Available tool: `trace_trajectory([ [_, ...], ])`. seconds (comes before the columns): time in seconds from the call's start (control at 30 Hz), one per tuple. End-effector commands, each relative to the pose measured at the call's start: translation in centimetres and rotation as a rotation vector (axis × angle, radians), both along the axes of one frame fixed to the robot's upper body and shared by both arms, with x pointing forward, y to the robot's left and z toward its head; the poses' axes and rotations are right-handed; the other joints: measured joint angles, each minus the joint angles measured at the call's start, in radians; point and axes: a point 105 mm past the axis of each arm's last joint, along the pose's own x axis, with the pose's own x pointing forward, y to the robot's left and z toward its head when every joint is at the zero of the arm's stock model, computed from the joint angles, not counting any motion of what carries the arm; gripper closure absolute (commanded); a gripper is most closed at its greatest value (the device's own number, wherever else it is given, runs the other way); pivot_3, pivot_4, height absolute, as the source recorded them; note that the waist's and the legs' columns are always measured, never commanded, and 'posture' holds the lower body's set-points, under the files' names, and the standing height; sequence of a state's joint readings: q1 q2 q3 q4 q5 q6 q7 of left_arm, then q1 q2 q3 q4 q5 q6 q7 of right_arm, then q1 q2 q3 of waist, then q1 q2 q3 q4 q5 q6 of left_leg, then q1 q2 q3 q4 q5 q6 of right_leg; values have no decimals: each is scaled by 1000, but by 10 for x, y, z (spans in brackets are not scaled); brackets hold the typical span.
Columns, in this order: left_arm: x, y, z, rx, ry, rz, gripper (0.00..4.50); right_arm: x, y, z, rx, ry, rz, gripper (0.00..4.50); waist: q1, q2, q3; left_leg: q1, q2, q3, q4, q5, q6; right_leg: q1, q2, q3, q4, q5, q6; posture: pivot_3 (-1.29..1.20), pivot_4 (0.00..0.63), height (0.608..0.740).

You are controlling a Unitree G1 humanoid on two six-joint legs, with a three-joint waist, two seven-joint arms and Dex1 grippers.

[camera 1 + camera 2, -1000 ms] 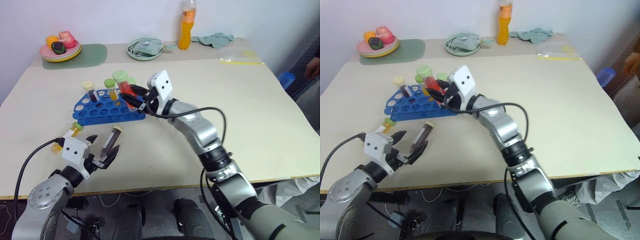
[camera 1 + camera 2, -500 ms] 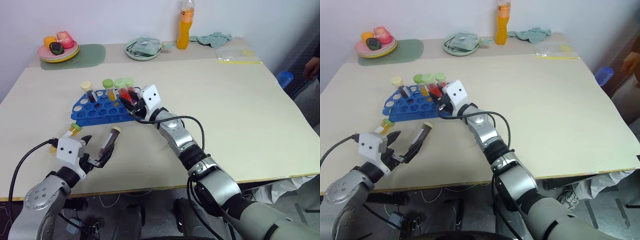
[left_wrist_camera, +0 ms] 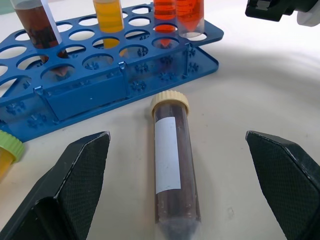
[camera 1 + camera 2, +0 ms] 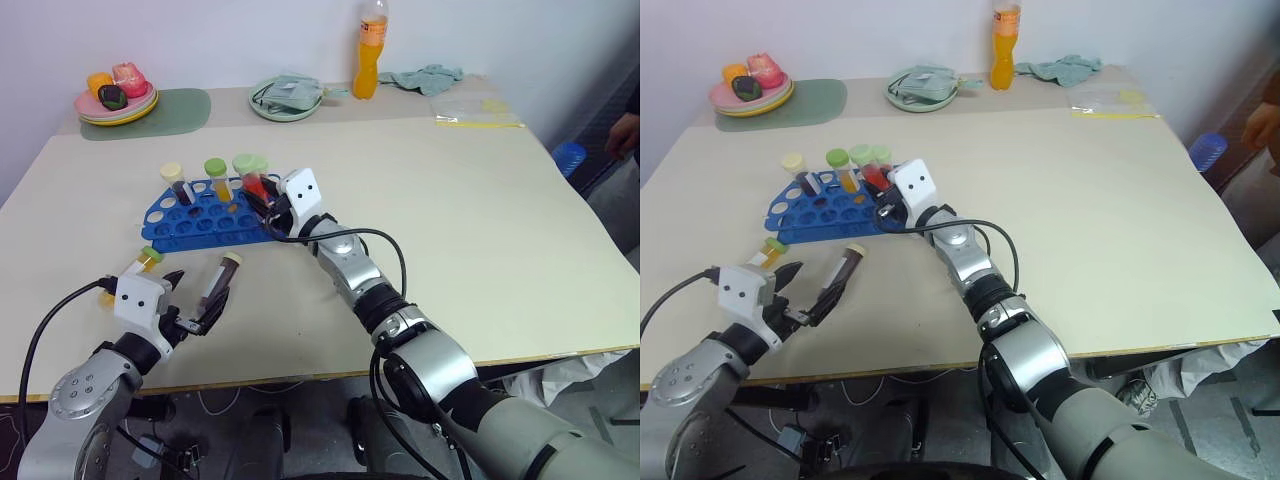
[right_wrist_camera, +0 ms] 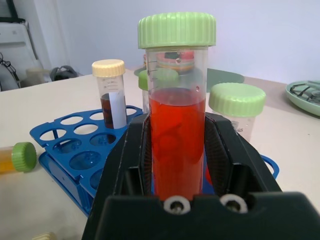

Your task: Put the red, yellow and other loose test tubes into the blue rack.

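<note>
A dark brown test tube [image 3: 173, 170] with a cream cap lies on the table between the left gripper's [image 3: 175, 185] wide-spread fingers, just beside the blue rack [image 3: 100, 85] holding upright tubes.

- Up top, the two head eyes look forward and down across the table [image 4: 480, 230], taking in both arms, the blue rack [image 4: 205, 215] and the plates and bottle along the far edge.
- Both eyes share that same spread; the right eye sits slightly offset, so the rack [image 4: 830, 205] lands a touch further left.
- Down low, the left wrist camera skims the tabletop, very near a brown tube [image 3: 172, 167] lying flat, facing the rack's front wall [image 3: 100, 85].
- The right wrist camera sits tight behind a red tube [image 5: 176, 135], level, looking over the rack [image 5: 75, 145] toward the wall.
</note>
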State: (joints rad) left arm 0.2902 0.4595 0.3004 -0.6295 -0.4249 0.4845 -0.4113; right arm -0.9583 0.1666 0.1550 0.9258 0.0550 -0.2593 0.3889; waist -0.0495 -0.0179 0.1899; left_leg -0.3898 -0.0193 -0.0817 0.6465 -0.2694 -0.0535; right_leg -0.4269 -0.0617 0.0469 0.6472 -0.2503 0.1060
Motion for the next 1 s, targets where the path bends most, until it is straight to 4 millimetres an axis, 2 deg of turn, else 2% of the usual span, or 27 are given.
trace_trajectory([
  [0.03,1,-4,13,8,-55,-17,0,-4,5,1,12,12,42,2925,0,0,0,0,0,0,0,0,0,0,0,0,0,0,0,0,150,740],
  [1.0,5,-14,25,13,-57,-33,0,-12,-2,-7,10,32,90,2925,-15,0,0,0,0,-1,0,0,0,0,0,0,0,0,0,0,150,740],
])
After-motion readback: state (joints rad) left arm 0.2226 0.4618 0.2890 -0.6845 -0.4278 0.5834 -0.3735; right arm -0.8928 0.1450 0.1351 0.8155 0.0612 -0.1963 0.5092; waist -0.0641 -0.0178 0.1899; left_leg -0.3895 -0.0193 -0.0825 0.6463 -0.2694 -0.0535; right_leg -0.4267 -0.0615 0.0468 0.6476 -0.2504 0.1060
